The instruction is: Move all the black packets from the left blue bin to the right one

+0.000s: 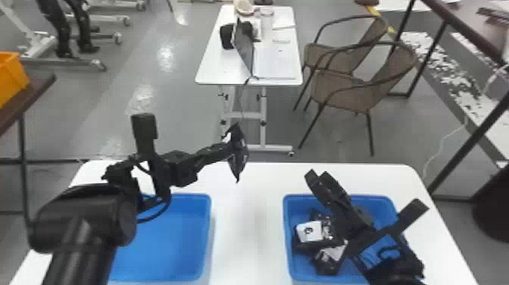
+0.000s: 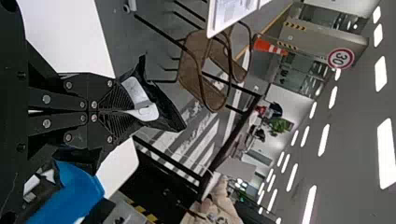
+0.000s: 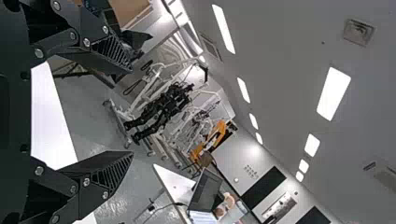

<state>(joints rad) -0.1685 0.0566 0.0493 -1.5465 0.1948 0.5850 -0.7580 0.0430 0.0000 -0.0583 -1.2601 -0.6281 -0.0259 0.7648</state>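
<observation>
Left gripper (image 2: pixel 133 112) pinching a black packet (image 1: pixel 238 153), fingers pressed together on it, up over the far side of the table between the bins, presumably lifted so it can cross both rims cleanly! Right gripper (image 3: pixel 131 112) spread wide, nothing in its grasp; its arm leans over the right blue bin (image 1: pixel 286 235), which could crowd the drop. More black packets (image 1: pixel 328 263) lie heaped in there, though how many is hard to call under that arm. Over at the robot's left, the left blue bin (image 1: pixel 207 235) shares the white table (image 1: pixel 250 227). Beyond: wicker chairs (image 1: pixel 341 89) and a laptop (image 1: pixel 244 47).
</observation>
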